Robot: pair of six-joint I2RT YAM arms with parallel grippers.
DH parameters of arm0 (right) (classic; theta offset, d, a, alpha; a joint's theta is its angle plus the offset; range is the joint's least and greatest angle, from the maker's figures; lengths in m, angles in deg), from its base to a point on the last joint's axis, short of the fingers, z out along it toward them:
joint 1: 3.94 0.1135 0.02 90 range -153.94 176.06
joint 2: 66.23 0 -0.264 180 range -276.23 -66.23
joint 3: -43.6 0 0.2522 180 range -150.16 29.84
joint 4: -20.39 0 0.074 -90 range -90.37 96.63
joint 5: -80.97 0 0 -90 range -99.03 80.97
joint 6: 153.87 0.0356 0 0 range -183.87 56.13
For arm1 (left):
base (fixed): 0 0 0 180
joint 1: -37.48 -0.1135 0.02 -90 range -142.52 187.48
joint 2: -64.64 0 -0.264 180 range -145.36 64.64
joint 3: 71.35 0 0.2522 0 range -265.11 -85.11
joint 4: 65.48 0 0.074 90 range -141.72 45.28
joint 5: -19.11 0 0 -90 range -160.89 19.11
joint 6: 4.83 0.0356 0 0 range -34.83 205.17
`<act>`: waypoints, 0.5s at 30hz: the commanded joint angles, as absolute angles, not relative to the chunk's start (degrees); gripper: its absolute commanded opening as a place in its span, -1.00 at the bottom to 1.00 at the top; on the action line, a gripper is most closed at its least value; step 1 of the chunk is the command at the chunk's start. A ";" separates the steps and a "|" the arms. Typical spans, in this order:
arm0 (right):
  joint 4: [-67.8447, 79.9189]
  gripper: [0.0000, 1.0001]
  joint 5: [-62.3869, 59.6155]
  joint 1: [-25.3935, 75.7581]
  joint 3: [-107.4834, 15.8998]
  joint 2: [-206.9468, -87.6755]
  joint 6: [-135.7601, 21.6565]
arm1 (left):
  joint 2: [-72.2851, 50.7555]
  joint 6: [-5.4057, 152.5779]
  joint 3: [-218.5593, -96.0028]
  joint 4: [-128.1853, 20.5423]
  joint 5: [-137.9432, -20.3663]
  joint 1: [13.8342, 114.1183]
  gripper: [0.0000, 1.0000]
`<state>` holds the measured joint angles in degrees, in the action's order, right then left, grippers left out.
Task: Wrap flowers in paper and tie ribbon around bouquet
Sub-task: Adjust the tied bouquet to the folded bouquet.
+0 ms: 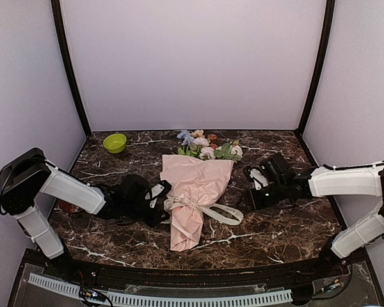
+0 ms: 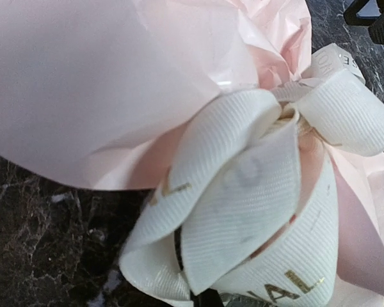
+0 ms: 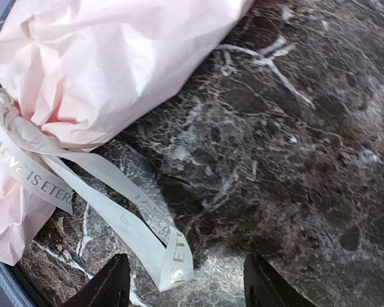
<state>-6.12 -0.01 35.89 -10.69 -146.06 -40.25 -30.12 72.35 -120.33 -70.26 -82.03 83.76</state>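
The bouquet (image 1: 193, 192) lies in the middle of the marble table, its narrow end toward me. Its flowers (image 1: 208, 148) stick out of the far, wide end of the pink paper (image 1: 197, 179). A cream ribbon (image 1: 201, 208) is tied round the narrow waist. My left gripper (image 1: 161, 193) is at the knot's left side, shut on a ribbon loop (image 2: 243, 192) that fills its view against the paper (image 2: 83, 83). My right gripper (image 3: 187, 284) stands open right of the bouquet; a loose ribbon loop (image 3: 173, 259) lies on the table between its fingers, untouched.
A small green bowl (image 1: 115, 142) stands at the back left. A reddish object (image 1: 66, 206) lies partly hidden behind my left arm. Pale walls close the table on three sides. Dark marble (image 3: 294, 128) stretches right of the bouquet.
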 commanded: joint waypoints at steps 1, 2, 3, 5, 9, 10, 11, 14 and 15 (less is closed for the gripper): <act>-10.57 0.34 -3.60 33.17 -11.14 -140.49 -42.33 | -28.44 71.56 -118.14 -68.36 -85.75 83.88 -0.98; -10.59 0.48 -3.72 32.07 -10.91 -139.22 -42.48 | -27.50 71.78 -118.05 -67.71 -85.82 83.88 -0.85; -10.41 0.65 -3.56 30.96 -10.74 -138.06 -42.57 | -26.30 72.01 -118.11 -66.65 -85.91 83.88 -0.66; -9.87 0.92 -2.59 28.27 -10.54 -136.90 -42.92 | -23.49 72.57 -118.60 -63.84 -85.63 83.84 -0.12; -8.72 1.00 0.97 20.19 -11.77 -137.97 -44.08 | -16.31 73.01 -120.40 -57.22 -82.69 82.20 0.50; -8.09 1.00 1.82 17.71 -12.11 -138.37 -44.30 | -14.90 72.70 -121.35 -54.86 -82.44 80.60 0.56; -7.29 1.00 3.12 15.00 -12.37 -138.48 -44.42 | -13.70 72.06 -122.45 -52.64 -82.72 78.23 0.60; -2.73 1.00 7.04 6.08 -11.34 -137.13 -43.14 | -10.99 71.05 -125.27 -47.43 -82.56 71.58 0.67; -1.02 1.00 7.36 3.37 -10.53 -136.37 -42.48 | -10.16 71.16 -125.87 -46.38 -81.76 69.75 0.70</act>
<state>-8.57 2.83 11.74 -10.74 -138.28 -43.40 -13.70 72.04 -122.69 -55.09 -83.76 76.00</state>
